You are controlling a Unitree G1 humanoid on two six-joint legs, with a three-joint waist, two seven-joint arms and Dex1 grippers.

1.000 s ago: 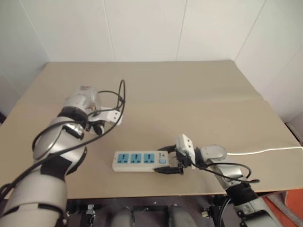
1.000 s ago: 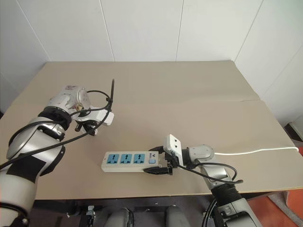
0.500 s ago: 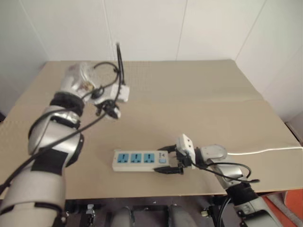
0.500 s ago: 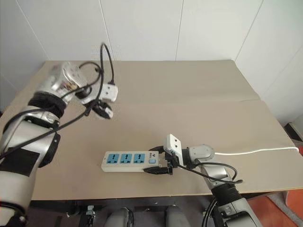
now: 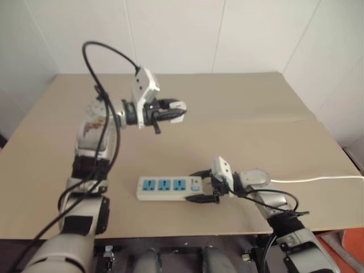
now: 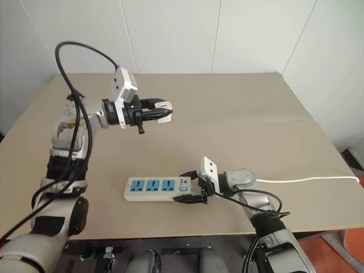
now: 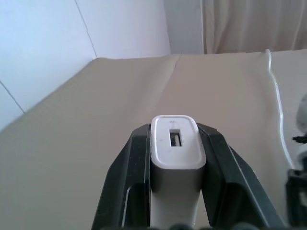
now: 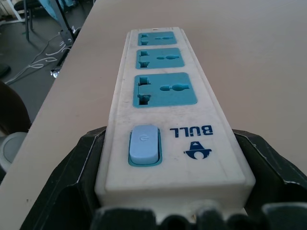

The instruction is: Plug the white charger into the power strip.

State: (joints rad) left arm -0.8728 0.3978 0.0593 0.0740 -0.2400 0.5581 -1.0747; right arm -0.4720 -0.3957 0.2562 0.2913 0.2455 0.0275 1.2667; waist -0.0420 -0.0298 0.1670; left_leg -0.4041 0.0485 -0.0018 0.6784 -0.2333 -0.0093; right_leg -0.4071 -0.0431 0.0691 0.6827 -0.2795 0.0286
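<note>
My left gripper [image 5: 175, 111] hovers high over the middle of the table, level and pointing right. It is shut on the white charger [image 7: 176, 148], a small white block clamped between its black fingers [image 7: 137, 167]. The power strip [image 5: 165, 186] lies flat near the table's front edge with its three blue sockets facing up. My right gripper [image 5: 194, 186] is shut on the strip's switch end, one black finger [image 8: 79, 167] on each long side. The charger [image 6: 164, 104] is well above and behind the strip, apart from it.
The strip's thin white cord [image 5: 318, 180] runs from behind my right wrist to the table's right edge. The tan table [image 5: 239, 114] meets white walls at the back. A black cable [image 5: 99, 57] loops above my left arm.
My left arm has risen and swung right, turning its gripper level with the charger still in it. The right gripper and the strip have shifted slightly back.
</note>
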